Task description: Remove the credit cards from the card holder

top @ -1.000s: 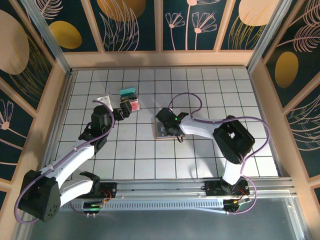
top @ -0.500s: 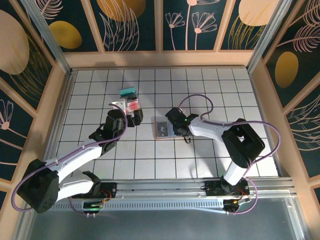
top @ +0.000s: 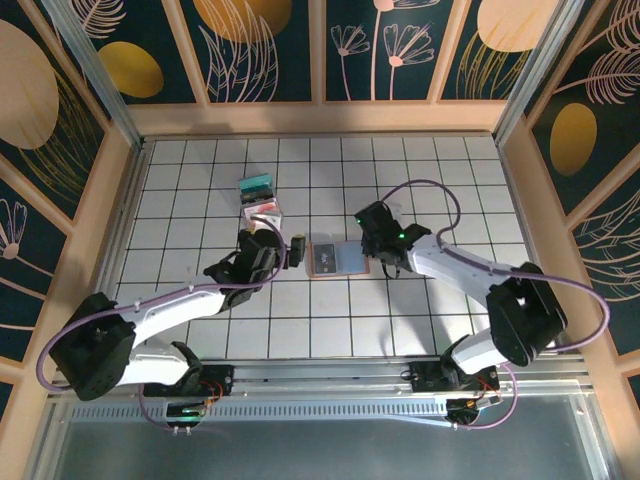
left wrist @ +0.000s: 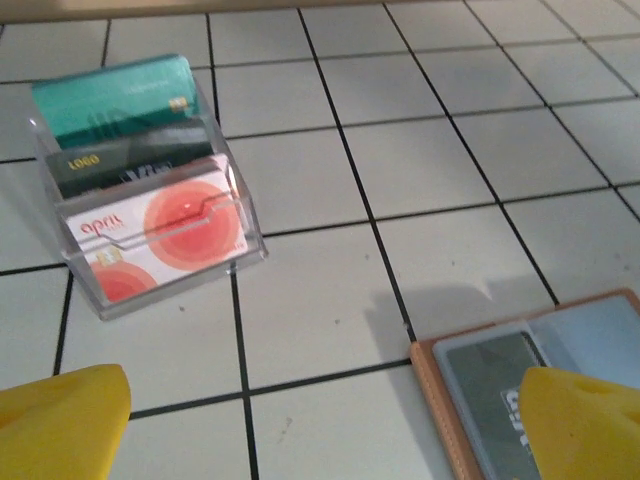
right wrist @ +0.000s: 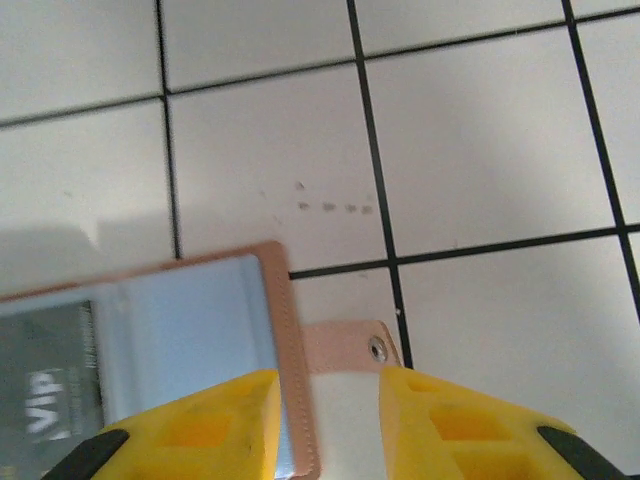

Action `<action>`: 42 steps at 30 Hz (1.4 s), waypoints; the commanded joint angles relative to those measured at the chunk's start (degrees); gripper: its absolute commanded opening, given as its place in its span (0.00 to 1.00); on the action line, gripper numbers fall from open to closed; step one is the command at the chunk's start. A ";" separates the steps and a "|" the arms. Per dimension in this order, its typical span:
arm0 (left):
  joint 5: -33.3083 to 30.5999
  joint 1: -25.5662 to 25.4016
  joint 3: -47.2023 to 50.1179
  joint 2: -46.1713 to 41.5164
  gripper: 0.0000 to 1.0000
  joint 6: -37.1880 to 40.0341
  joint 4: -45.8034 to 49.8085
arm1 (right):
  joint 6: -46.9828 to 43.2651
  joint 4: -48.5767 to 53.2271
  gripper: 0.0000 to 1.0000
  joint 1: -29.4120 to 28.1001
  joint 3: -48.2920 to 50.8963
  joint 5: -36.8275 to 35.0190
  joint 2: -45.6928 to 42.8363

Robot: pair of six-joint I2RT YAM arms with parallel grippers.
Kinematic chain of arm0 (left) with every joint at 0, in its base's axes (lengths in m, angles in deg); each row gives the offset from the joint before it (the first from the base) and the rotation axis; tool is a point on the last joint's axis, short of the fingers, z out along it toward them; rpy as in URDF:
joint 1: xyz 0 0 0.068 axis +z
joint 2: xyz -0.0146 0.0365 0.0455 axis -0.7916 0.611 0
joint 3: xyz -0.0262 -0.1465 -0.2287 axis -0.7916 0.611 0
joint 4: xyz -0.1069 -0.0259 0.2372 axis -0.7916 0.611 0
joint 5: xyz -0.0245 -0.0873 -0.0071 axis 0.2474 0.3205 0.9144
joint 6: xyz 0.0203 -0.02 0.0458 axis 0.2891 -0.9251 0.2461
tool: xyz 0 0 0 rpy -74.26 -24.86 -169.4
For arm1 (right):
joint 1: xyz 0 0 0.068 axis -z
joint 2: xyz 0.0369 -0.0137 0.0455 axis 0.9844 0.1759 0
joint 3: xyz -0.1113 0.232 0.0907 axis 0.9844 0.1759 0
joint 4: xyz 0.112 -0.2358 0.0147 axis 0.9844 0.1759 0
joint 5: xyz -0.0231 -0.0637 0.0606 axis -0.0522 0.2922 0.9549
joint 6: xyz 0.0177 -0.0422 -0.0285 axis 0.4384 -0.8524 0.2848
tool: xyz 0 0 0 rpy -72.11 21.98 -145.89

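Observation:
The card holder lies open on the tiles, pinkish-brown at the rim and grey-blue inside. A grey card marked VIP sits in its left pocket, also seen in the left wrist view as a grey card. My right gripper has its yellow fingers part open above the holder's right edge and snap tab. My left gripper hangs wide open just left of the holder, touching nothing. Teal, dark and white-red credit cards stand in a clear rack.
The clear plastic rack stands on the tiles behind my left gripper. Wooden walls ring the tiled floor. My right gripper reaches in from the right, its cable looping above it.
The holder lay open and still does. My right gripper moved right and up. My left arm swung right, from the rack to the holder's left edge.

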 commanded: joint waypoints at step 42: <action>2.76 0.41 -7.80 24.53 0.99 -7.90 4.33 | 3.62 -16.13 0.22 -0.76 -5.06 31.03 19.45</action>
